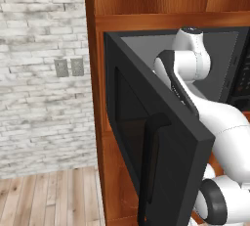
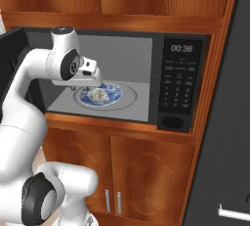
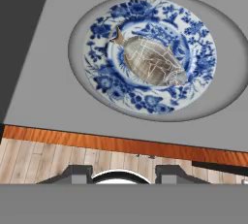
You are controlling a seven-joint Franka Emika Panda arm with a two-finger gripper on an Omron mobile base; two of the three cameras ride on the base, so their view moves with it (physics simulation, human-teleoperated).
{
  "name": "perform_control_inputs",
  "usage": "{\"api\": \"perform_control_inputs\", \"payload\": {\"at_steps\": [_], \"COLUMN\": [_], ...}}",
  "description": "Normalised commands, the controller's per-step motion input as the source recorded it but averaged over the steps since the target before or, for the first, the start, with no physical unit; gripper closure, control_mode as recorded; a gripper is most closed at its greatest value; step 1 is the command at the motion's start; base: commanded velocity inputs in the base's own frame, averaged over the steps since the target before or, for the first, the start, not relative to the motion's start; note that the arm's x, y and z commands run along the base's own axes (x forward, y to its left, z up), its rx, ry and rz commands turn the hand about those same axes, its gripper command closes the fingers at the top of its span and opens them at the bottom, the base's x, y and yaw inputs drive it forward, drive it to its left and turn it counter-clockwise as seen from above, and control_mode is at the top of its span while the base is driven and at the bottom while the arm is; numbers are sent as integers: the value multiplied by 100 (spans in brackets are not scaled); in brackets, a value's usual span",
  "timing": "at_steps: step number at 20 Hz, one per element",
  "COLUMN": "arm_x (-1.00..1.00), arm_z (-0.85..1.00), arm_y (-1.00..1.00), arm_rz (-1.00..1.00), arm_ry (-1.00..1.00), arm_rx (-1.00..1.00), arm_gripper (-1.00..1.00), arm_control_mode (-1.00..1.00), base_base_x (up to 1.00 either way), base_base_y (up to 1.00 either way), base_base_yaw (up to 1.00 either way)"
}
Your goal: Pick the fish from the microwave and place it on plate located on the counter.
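The gripper (image 2: 93,87) hangs at the front of the microwave's opening, still short of the dish, its fingertips (image 3: 77,173) spread apart with nothing between them; the fish (image 3: 150,60) lies straight ahead in the hand view, a grey-silver, brown-tinged lump with fine pale lines across its body, a small forked tail pointing to the upper left of that view and its blunt head to the lower right; it rests flat in the middle of a blue-patterned dish (image 3: 193,29), well inside the rim, and the gripper is apart from it; the dish sits left of centre in the round recess of the microwave's pale grey floor (image 3: 43,92), with bare floor around it on every side; the front edge of that floor runs just beyond the fingertips, and below it come a reddish-brown wood ledge (image 3: 97,143) and pale floorboards (image 3: 43,162); the microwave door (image 1: 156,137) stands swung wide to the left, its dark handle facing outward, leaving the opening free; the button panel (image 2: 178,80) bounds the cavity on the right and reads 00:38; wooden cabinet doors (image 2: 141,181) close the space above and below the microwave.
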Motion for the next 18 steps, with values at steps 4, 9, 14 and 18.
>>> {"api": "perform_control_inputs", "payload": {"at_steps": [4,9,14,18], "arm_x": [0,1,37,59], "arm_z": [-2,-30,-13,-2], "arm_y": [-4,-41,-17,1], "arm_rz": [7,28,24,8], "arm_ry": [-4,-10,-10,-4], "arm_rx": [0,7,14,7], "arm_gripper": [-100,-100,-100,-100], "arm_control_mode": [-100,-100,-100,-100], "base_base_x": [0,0,0,0], "base_base_y": [0,0,0,0], "base_base_yaw": [0,0,0,0]}}
